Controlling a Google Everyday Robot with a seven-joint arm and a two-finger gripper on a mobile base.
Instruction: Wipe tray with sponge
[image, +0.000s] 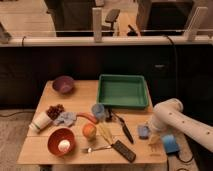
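Note:
The green tray (122, 91) sits empty at the back right of the wooden table (45, 150). A small blue sponge (144, 131) lies on the table in front of the tray, near the right edge. My white arm (172, 120) reaches in from the right. The gripper (154, 142) hangs at the table's front right corner, just right of and below the sponge. I cannot tell whether it touches the sponge.
On the table are a purple bowl (63, 84), grapes (55, 110), a tipped white cup (40, 122), a grey cloth (66, 118), an orange bowl (61, 141), an orange (89, 131), a blue cup (98, 111), a knife (122, 127) and a remote (123, 150).

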